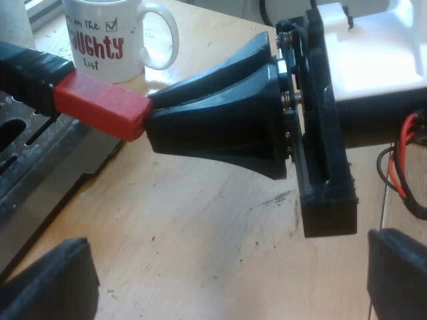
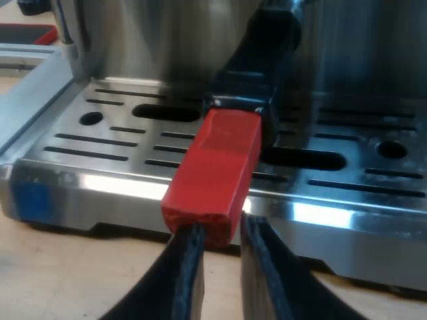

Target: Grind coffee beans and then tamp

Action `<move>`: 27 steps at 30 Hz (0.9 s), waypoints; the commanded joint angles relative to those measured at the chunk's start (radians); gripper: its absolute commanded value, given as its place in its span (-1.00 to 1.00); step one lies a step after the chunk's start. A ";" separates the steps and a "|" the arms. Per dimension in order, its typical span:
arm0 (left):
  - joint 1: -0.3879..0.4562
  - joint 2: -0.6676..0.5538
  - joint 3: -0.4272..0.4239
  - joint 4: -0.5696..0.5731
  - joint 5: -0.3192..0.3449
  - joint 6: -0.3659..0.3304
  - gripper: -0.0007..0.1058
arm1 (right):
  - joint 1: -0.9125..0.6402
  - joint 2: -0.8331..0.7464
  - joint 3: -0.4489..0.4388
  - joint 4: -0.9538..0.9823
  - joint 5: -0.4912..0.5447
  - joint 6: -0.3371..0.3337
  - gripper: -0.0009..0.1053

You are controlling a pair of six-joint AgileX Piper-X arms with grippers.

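Note:
The holder's dark handle (image 2: 267, 73) runs out from the espresso machine's front (image 2: 200, 40) and ends in a red block (image 2: 217, 167). My right gripper (image 2: 222, 235) is shut, its two black fingers (image 2: 187, 273) close together with the tips pressed against the end face of the red block, not around its sides. The left wrist view shows this from the side: the right gripper (image 1: 151, 112) meets the red end (image 1: 100, 107) over the wooden table. My left gripper (image 1: 227, 280) hangs open above the bare table, nothing between its fingers.
A white mug (image 1: 110, 33) with printed lettering stands on the wooden table (image 1: 200, 227) beyond the handle. The machine's slotted metal drip tray (image 2: 100, 143) lies under the handle, its edge (image 1: 40, 180) beside my left gripper.

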 commanded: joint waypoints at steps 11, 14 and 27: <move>-0.005 -0.005 -0.005 0.037 0.009 -0.018 0.58 | -0.085 0.000 -0.003 -0.024 0.106 -0.011 -0.66; -0.005 -0.005 -0.005 0.037 0.009 -0.018 0.58 | -0.095 0.000 -0.003 -0.029 0.120 -0.011 -0.66; -0.005 -0.005 -0.005 0.037 0.009 -0.018 0.58 | -0.119 0.000 -0.003 -0.097 0.215 -0.103 -0.66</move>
